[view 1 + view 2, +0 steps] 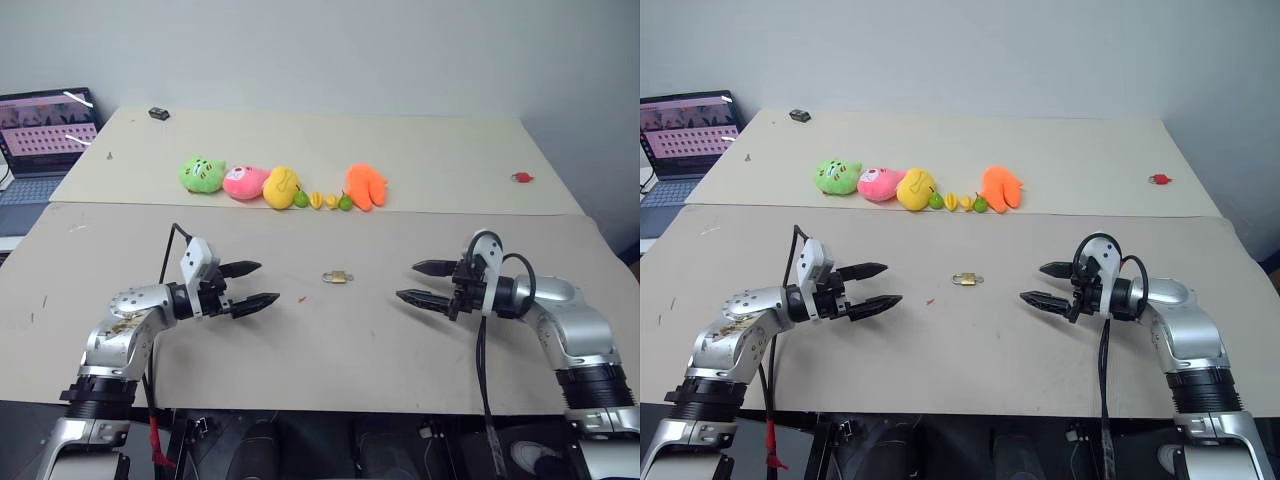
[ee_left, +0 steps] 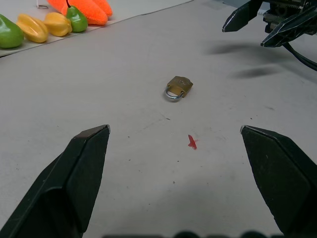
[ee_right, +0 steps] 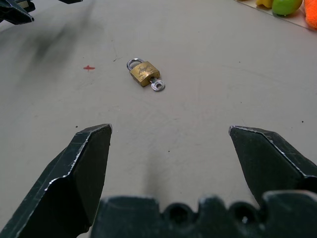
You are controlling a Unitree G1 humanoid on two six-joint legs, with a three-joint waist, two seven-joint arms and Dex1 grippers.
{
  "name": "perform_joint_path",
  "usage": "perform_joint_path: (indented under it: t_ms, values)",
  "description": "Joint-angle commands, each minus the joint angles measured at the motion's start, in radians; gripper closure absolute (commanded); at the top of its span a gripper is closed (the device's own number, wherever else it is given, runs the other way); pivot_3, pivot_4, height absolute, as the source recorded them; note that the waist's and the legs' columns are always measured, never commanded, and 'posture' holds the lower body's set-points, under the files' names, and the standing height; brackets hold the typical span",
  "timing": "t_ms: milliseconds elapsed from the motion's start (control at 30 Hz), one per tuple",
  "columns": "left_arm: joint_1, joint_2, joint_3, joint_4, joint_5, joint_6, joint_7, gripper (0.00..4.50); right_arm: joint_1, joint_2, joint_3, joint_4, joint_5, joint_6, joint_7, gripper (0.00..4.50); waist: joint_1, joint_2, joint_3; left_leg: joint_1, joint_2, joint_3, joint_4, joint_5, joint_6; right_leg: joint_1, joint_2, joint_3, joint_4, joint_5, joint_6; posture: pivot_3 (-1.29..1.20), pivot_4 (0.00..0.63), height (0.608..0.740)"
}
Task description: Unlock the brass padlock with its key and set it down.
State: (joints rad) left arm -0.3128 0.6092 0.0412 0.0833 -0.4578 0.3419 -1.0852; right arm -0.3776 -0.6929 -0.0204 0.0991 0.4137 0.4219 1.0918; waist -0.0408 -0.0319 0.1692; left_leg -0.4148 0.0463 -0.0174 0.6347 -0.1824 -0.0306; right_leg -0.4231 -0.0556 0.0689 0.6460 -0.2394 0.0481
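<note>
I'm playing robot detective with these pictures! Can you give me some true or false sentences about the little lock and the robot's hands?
1. The brass padlock lies on the table between the two grippers. True.
2. The left gripper is holding the padlock. False: it is open and apart from the padlock, with nothing in it.
3. A small silvery key sticks out of the padlock's bottom. True.
4. The right gripper is shut tight. False: its fingers are spread open.
5. The padlock sits in the row of plush toys. False: the toys are farther back on the table, well apart from it.
6. A laptop is open beside the table. True.
</note>
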Motion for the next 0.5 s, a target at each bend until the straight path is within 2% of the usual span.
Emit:
perform_joint_path:
  t_ms: [33,100,167,300,500]
  values:
    - [-0.002,0.008,-0.028,0.02,0.046,-0.132,-0.068,0.0,-0.014,-0.009,-0.025,-0.029,0.005,-0.021,0.005,0.04,0.0,0.0,0.0,0.0,0.0,0.0,0.0,0.0,0.0,0.0,0.0,0.0,0.0,0.0,0.0,0.0,0.15,0.722]
    - [-0.023,-0.005,-0.08,0.112,0.13,-0.335,-0.135,0.0,0.003,0.0,-0.01,-0.065,0.006,-0.014,-0.001,0.04,0.002,0.0,0.0,0.0,0.0,0.0,0.0,0.0,0.0,0.0,0.0,0.0,0.0,0.0,0.0,0.0,0.15,0.722]
    - [-0.062,-0.032,-0.096,0.194,0.173,-0.449,-0.139,0.0,0.017,0.007,-0.003,-0.092,0.008,-0.011,-0.01,0.04,0.006,0.0,0.0,0.0,0.0,0.0,0.0,0.0,0.0,0.0,0.0,0.0,0.0,0.0,0.0,0.0,0.15,0.722]
    - [-0.16,-0.09,-0.116,0.34,0.22,-0.565,-0.129,0.0,0.048,0.028,-0.017,-0.163,0.035,0.018,-0.041,0.04,0.014,0.0,0.0,-0.001,0.0,0.0,0.001,0.0,0.0,0.0,0.0,0.0,0.0,0.0,0.0,0.0,0.15,0.722]
    - [-0.33,-0.184,-0.148,0.572,0.259,-0.61,-0.151,0.0,0.098,0.035,-0.025,-0.265,0.051,0.053,-0.086,0.04,0.027,0.0,0.0,-0.002,-0.001,0.0,0.003,0.0,0.001,0.0,0.0,0.0,0.0,0.001,0.001,0.0,0.15,0.722]
